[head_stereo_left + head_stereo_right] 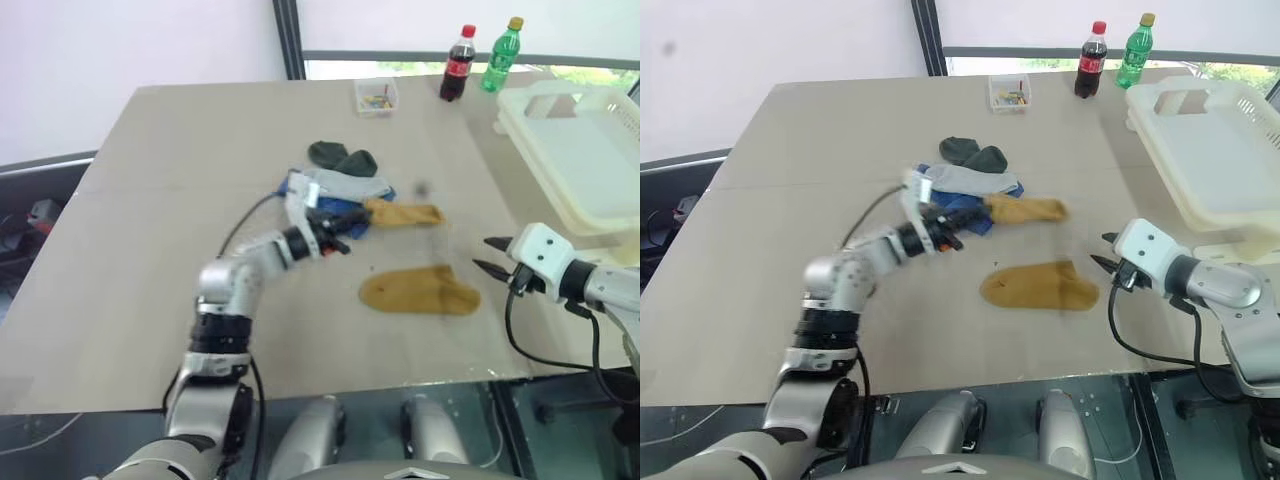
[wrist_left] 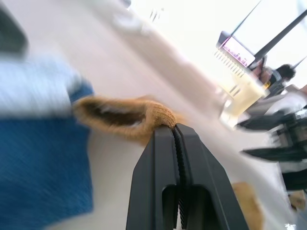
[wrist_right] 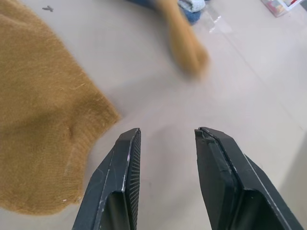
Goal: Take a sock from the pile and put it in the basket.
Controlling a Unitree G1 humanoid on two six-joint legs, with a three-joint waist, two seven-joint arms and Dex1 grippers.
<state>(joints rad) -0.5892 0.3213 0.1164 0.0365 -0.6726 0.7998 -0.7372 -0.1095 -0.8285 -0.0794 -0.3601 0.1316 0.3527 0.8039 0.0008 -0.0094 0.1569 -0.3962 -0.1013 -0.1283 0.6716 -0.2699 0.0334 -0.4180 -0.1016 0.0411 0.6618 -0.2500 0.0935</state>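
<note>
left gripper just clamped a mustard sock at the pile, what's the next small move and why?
Probably lift the left gripper a little to pull the mustard sock clear of the pile. The fingers are shut on the sock's cuff, but the held end is still beside the blue sock, and the basket sits far off to the right.

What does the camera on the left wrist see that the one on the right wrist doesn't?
Left wrist view: the left claw shut on the cuff of a mustard sock, beside a blue sock and a grey sock, with the basket beyond. Right wrist view: the right claw open, hovering over the bare table, next to a second mustard sock lying flat. Both catch the pinched mustard sock and the tabletop.
</note>
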